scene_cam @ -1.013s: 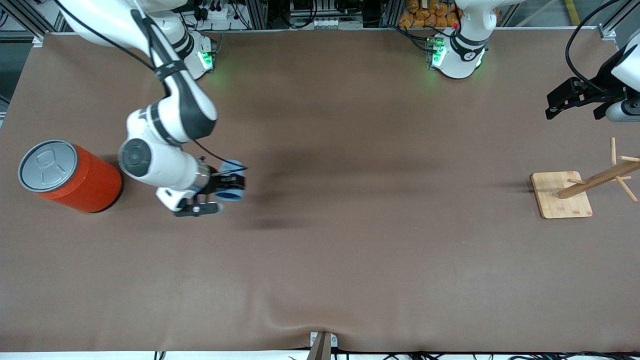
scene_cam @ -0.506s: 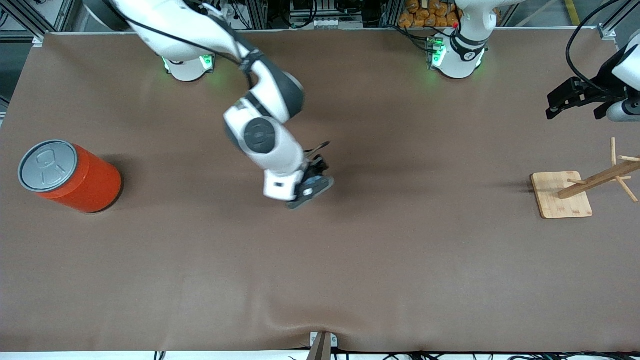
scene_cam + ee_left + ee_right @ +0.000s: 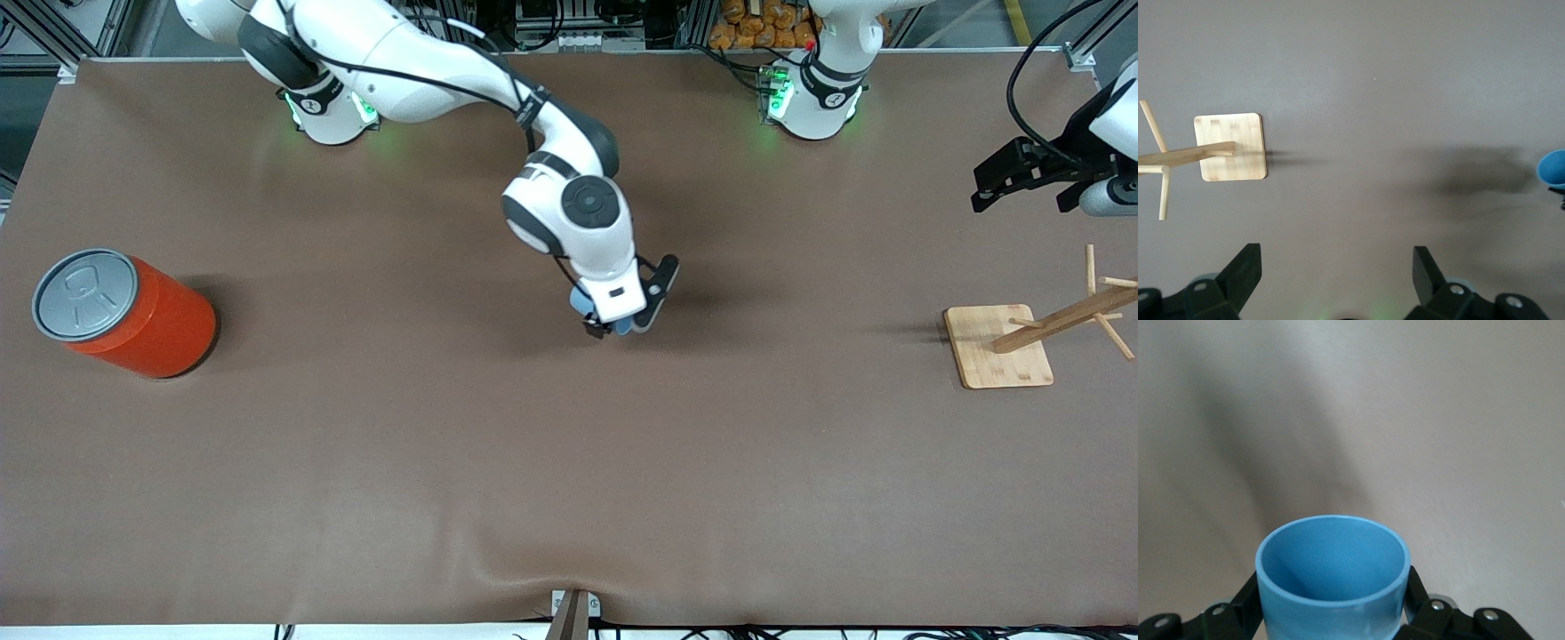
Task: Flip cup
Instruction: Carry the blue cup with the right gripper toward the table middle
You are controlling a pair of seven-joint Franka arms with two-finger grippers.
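One light, stiff plastic cup [image 3: 1333, 577] — clamped across its wall by the right gripper [image 3: 618, 322] mid-frame; likely slippery. Left gripper [image 3: 1335, 277] waits wide, upper right.

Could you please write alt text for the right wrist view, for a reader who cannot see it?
The right hand is shut on a small light-blue tapered plastic cup, whose open mouth shows its darker blue inside. Past the cup lies the plain brown table surface, crossed by soft shadows.

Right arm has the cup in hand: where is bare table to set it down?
Bare brown table lies under the right gripper holding the cup, and runs wide between the orange can and the wooden rack. It is crowded only near the rack, where the open left gripper waits.
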